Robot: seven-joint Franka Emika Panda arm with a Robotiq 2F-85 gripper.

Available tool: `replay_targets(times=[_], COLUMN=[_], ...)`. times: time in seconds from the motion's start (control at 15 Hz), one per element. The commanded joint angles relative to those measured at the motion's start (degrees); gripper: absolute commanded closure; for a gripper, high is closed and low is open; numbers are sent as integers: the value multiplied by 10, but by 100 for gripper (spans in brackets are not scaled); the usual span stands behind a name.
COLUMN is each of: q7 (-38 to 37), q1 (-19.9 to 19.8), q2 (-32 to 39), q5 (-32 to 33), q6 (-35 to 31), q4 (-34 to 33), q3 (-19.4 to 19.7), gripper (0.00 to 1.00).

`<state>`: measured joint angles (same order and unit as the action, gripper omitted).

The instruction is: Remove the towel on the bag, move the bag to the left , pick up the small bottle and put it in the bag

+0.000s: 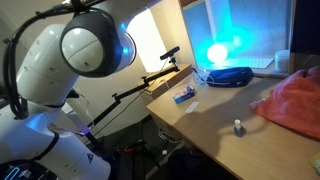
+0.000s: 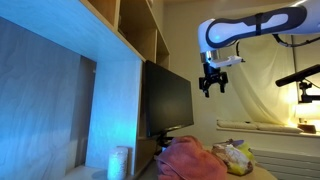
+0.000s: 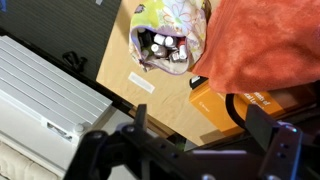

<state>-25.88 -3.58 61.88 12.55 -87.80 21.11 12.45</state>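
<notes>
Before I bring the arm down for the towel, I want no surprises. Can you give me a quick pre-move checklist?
1. End effector open: ok, the jaws stand wide apart.
2. End effector empty: ok, nothing is held.
3. End effector close to the towel: not ok, it hangs high above the table.
4. Towel off the bag: not ok, its edge overlaps the bag's side in the wrist view.
5. Small bottle upright and free: ok, it stands alone near the towel.
6. Room to the left of the bag: cannot tell.
</notes>
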Motion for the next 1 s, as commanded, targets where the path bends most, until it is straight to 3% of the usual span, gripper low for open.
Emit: replay_targets(times=[0.0,0.27,0.6,0.93], q7=[-1,-11,26,74], q1=[2,5,-9,-40], q2=[-5,-4,5,61], q5=[-1,4,14,26], q6=[-3,-10,-21,-5], q4=[8,3,12,-12], q3=[2,7,13,21], gripper=[0,0,0,0])
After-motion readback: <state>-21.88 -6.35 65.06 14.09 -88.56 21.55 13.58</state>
